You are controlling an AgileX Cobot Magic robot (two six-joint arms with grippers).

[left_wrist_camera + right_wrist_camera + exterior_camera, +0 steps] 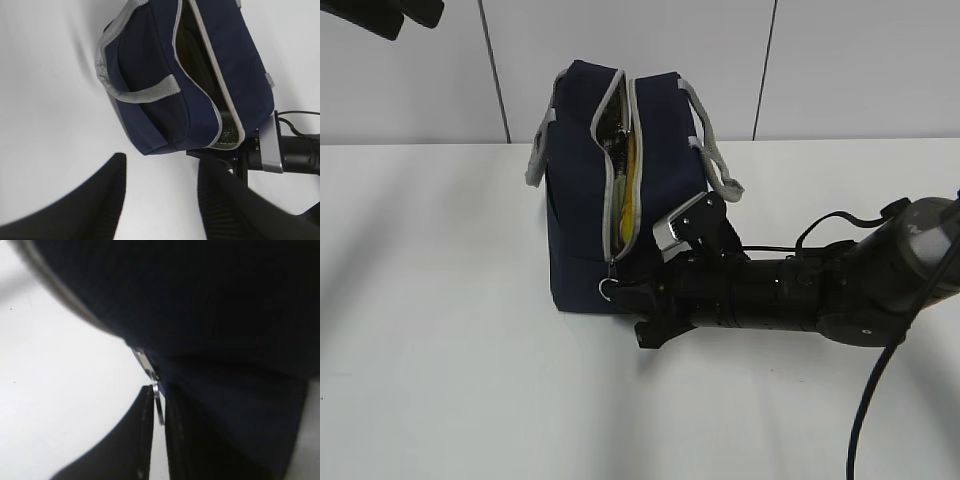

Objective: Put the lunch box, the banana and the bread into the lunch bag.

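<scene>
The lunch bag (582, 215) is seen standing on the white table (440, 380), left of centre in the exterior view, with its long axis running from the camera side toward the back wall. The grey zipper strip (617, 160) follows that same axis along the top and is parted, so that a narrow slit is shown. Yellow, taken to be the banana (629, 165), is visible through the slit; the lunch box and the bread cannot be made out. The bag is of navy-blue fabric, with grey strap handles (718, 160) drooping down each side. A metal pull ring (607, 289) hangs at the near end of the zipper.

The right gripper (625, 292) is held level at the bag's near end, and in the right wrist view its fingers (131, 440) are seen nearly together, pinched on the thin metal ring (158, 407). The left gripper (160, 200) is held above the table apart from the bag, its dark fingers (95, 205) spread and holding nothing.
</scene>
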